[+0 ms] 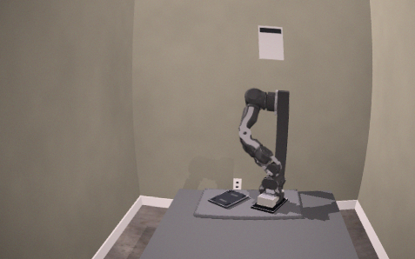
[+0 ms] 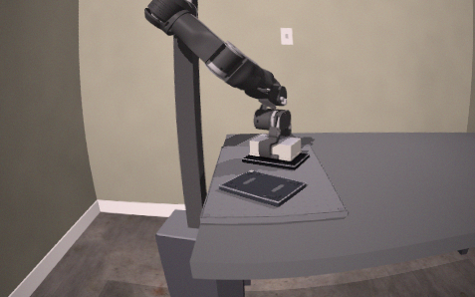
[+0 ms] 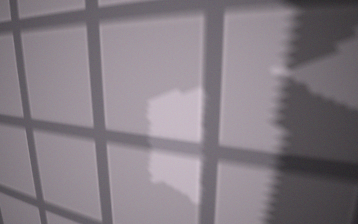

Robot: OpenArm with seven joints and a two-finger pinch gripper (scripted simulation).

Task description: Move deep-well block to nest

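Observation:
The white deep-well block (image 1: 266,201) (image 2: 289,148) is held just above the black plate nest N1 (image 1: 281,203) (image 2: 299,161). My gripper (image 1: 270,191) (image 2: 273,144) comes straight down on the block, with its fingers on the block's two sides, and is shut on it. The block is lifted slightly off the nest. The wrist view is filled by the block's top grid of wells (image 3: 150,75), seen very close. The black plate nest N2 (image 1: 229,198) (image 2: 263,187) lies beside N1 with nothing in it. The cut-off corner and the A1 mark are too small to tell.
Both nests lie on a grey mat (image 1: 204,211) (image 2: 323,199) on the grey table (image 1: 247,239) (image 2: 412,189). The arm's dark post (image 1: 282,139) (image 2: 188,149) stands at the table edge behind the nests.

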